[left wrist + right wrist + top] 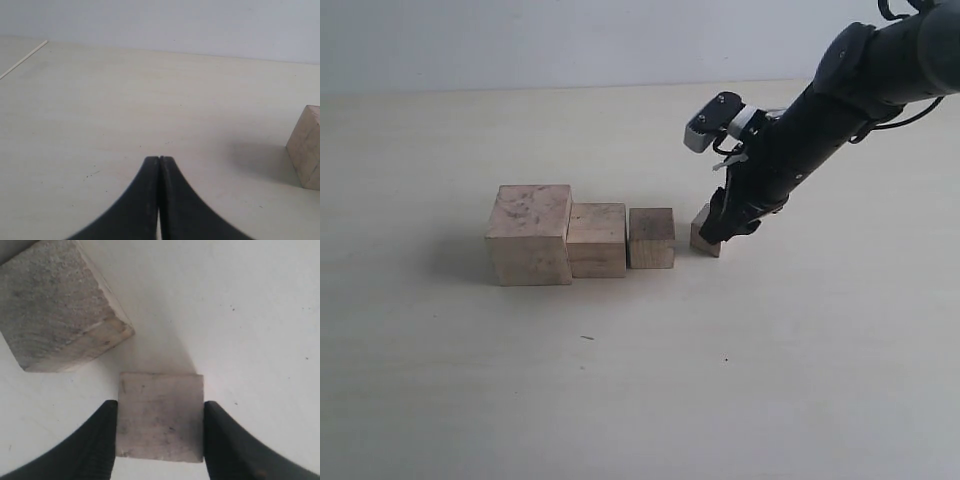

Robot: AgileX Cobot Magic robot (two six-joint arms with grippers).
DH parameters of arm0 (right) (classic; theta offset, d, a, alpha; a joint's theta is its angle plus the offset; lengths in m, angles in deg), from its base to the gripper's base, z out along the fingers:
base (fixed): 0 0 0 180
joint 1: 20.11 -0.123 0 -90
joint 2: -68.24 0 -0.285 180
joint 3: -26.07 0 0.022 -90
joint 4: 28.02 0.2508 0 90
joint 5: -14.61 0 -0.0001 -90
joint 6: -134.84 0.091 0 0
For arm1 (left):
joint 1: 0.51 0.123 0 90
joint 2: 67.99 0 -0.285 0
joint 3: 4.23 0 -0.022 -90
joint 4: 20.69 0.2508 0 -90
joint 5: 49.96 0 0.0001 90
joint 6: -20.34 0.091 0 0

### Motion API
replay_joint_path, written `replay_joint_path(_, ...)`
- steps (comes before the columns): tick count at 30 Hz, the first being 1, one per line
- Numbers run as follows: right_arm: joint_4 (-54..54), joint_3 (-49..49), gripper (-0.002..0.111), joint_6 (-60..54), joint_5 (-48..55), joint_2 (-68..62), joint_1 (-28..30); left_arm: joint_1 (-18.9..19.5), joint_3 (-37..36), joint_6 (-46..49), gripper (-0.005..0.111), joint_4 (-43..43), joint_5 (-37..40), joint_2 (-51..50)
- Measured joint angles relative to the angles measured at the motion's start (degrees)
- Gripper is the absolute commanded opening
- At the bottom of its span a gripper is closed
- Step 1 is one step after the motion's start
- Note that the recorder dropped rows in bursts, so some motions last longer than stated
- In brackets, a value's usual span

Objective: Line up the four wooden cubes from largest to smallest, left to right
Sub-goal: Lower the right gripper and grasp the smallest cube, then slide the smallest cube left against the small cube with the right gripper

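Note:
Four wooden cubes stand in a row on the table. The largest cube (530, 235) is at the left, then the second cube (597, 240), the third cube (651, 238), and the smallest cube (702, 236) a short gap to the right. My right gripper (720, 230) reaches down over the smallest cube (161, 415), and its two black fingers press the cube's opposite sides (160, 403). The third cube (55, 305) lies just beyond. My left gripper (159, 159) is shut and empty, well above the table, with one cube (306, 147) off to its side.
The pale table (640, 400) stretches bare in front of and behind the row. The right arm (860, 80) slants in from the upper right. A thin white strip (22, 61) marks a table edge in the left wrist view.

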Motion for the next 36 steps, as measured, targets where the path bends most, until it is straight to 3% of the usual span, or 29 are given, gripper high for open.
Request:
replay_joint_path(5, -0.33, 0.0, 0.0, -0.36, 0.4, 0.0, 0.0, 0.0, 0.0, 0.0, 0.0, 0.0, 0.0, 0.0)
replay_joint_path(10, 0.37, 0.0, 0.0, -6.12, 0.77, 0.0, 0.0, 0.0, 0.0, 0.0, 0.0, 0.0, 0.0, 0.0)
replay_joint_path(19, 3.11, 0.0, 0.0, -29.49, 5.57, -0.12, 0.0, 0.0, 0.0, 0.0, 0.0, 0.0, 0.0, 0.0)
replay_joint_path(36, 11.83, 0.0, 0.0, -43.1, 3.32, -2.3, 0.0, 0.0, 0.0, 0.0, 0.0, 0.0, 0.0, 0.0)
